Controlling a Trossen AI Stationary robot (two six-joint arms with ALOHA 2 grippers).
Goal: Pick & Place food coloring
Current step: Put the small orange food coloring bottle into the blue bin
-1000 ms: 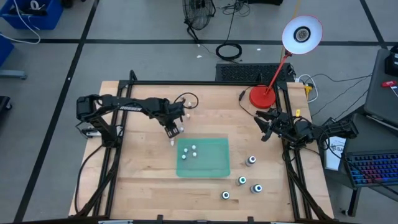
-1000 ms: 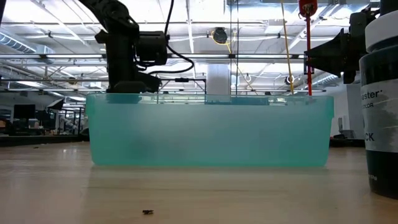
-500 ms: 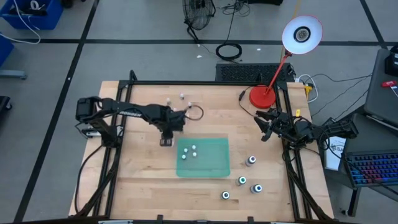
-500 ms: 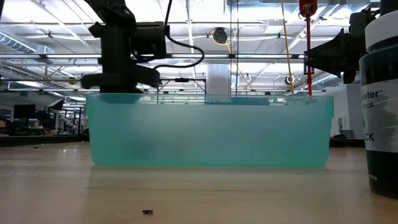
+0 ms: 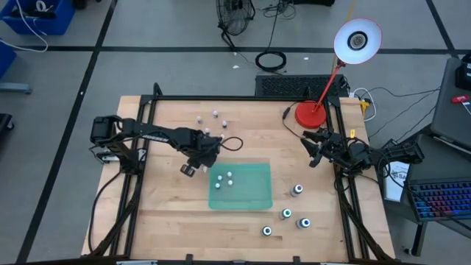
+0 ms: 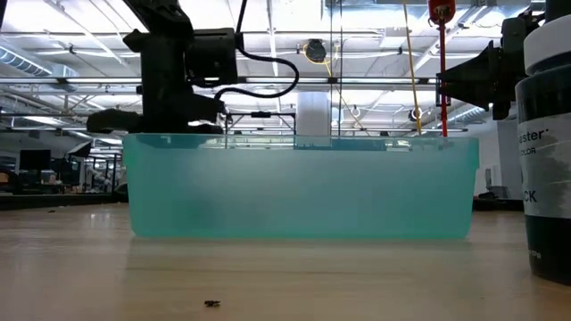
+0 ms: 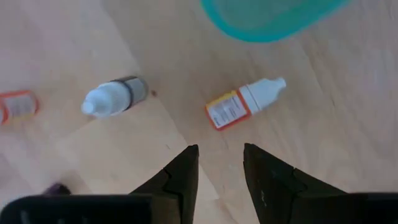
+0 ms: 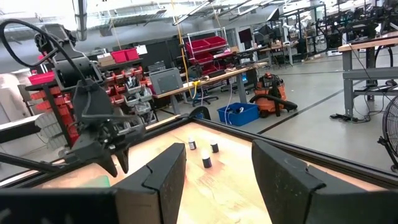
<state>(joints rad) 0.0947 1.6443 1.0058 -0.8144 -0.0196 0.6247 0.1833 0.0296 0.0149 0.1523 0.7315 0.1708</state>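
Small whitish food coloring bottles stand in a loose group [image 5: 215, 114] on the far part of the table, and four stand in the green tray [image 5: 240, 185]. Bigger ones with green or blue tops [image 5: 296, 190] stand right of the tray and near its right near corner. My left gripper [image 5: 188, 170] is open and hovers just off the tray's far left corner. In the left wrist view its fingers [image 7: 219, 149] point down at the bare wood. An orange-labelled bottle [image 7: 242, 104] and a dark-labelled one [image 7: 116, 99] lie on their sides there. My right gripper [image 5: 313, 151] waits open at the table's right side.
A red desk lamp [image 5: 310, 114] stands at the far right corner. A black frame [image 5: 243, 98] runs along the table's far and side edges. A large dark bottle [image 6: 544, 134] stands close to the low camera. Bare wood lies left of the tray and near it.
My left gripper has moved toward the near edge, to off the tray's far left corner, and its wrist has turned. The whitish bottles on the far part of the table have come into view behind the arm.
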